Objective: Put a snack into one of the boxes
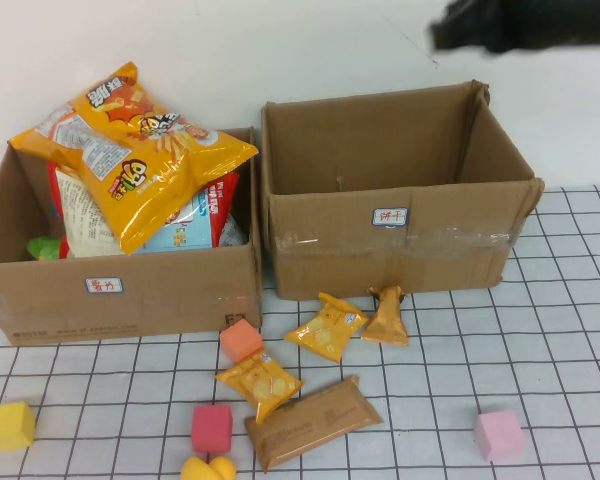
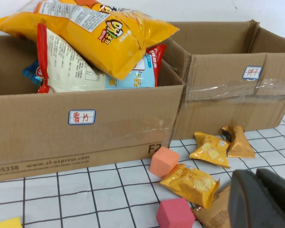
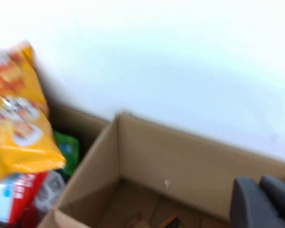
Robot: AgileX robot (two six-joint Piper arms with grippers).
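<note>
Several small snacks lie on the checked cloth in front of the boxes: two yellow packets (image 1: 327,327) (image 1: 259,381), an orange triangular packet (image 1: 387,317) and a long brown packet (image 1: 312,421). The right cardboard box (image 1: 400,240) stands open. In the right wrist view a small brown-orange thing (image 3: 168,221) lies on its floor, too blurred to name. My right gripper (image 1: 520,25) (image 3: 261,202) moves fast, high up by that box, shut and empty. My left gripper (image 2: 259,199) is shut and empty, well above the cloth; it is out of the high view.
The left box (image 1: 120,290) is heaped with large chip bags, a big yellow one (image 1: 130,150) on top. Foam blocks lie among the snacks: orange (image 1: 241,340), red (image 1: 211,428), yellow (image 1: 11,425), pink (image 1: 499,434). A white wall stands behind the boxes.
</note>
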